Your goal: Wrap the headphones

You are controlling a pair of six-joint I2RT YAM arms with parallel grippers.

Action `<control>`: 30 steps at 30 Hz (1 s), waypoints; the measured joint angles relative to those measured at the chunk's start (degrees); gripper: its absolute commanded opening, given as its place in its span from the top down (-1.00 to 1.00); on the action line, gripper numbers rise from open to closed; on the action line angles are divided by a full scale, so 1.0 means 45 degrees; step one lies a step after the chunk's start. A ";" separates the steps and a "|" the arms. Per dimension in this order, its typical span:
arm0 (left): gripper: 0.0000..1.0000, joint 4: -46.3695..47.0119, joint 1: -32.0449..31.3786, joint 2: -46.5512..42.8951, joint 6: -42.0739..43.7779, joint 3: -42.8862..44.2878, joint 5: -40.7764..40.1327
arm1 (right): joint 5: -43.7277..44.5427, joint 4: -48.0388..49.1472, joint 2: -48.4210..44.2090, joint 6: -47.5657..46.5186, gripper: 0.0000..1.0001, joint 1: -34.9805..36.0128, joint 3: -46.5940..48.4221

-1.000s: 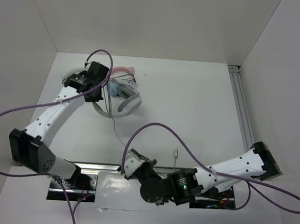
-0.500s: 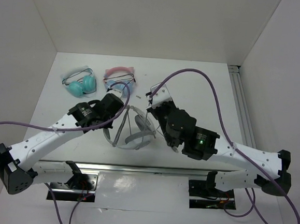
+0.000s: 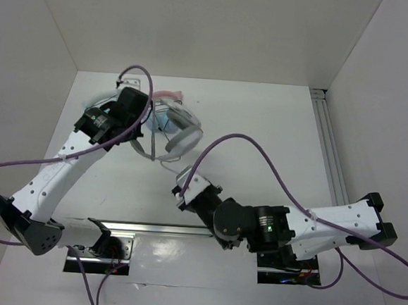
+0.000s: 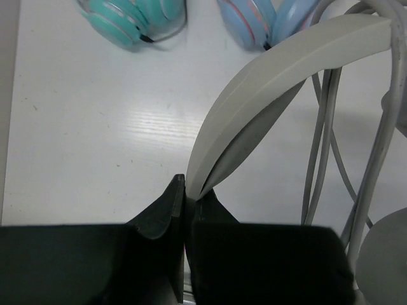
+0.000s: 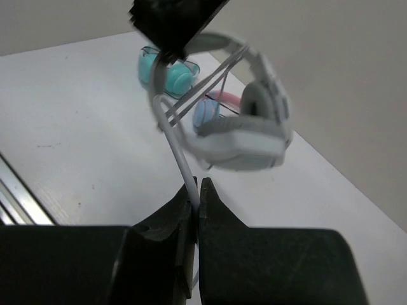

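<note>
Top external view has the left gripper (image 4: 186, 190) out toward the far left corner of the bench (image 3: 262, 129), jaws clenched on the wide white headband of the headphones (image 3: 180, 138), which hang clear of the surface. The left wrist view confirms that pinch right at the band's edge, with the teal pair (image 4: 137, 19) and the pink-and-blue pair (image 4: 267, 19) lying on the bench beyond. Nearer the front edge, the right gripper (image 5: 196, 189) has its jaws nipped tight on the thin grey cable (image 5: 181, 159), which runs up from there to the headphones.
</note>
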 measured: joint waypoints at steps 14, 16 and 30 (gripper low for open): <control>1.00 0.0291 0.2934 0.3298 -0.0816 0.1700 0.0821 | 0.1734 0.0719 0.1297 -0.0952 1.00 0.2288 0.0010; 1.00 0.0277 0.3206 0.3449 -0.0826 0.1491 0.0971 | 0.1705 0.0709 0.1297 -0.0967 1.00 0.2361 0.0058; 1.00 0.1613 0.0486 0.1307 0.0845 -0.2176 0.1447 | 0.0991 0.1355 0.0651 -0.2288 1.00 -0.0510 0.0146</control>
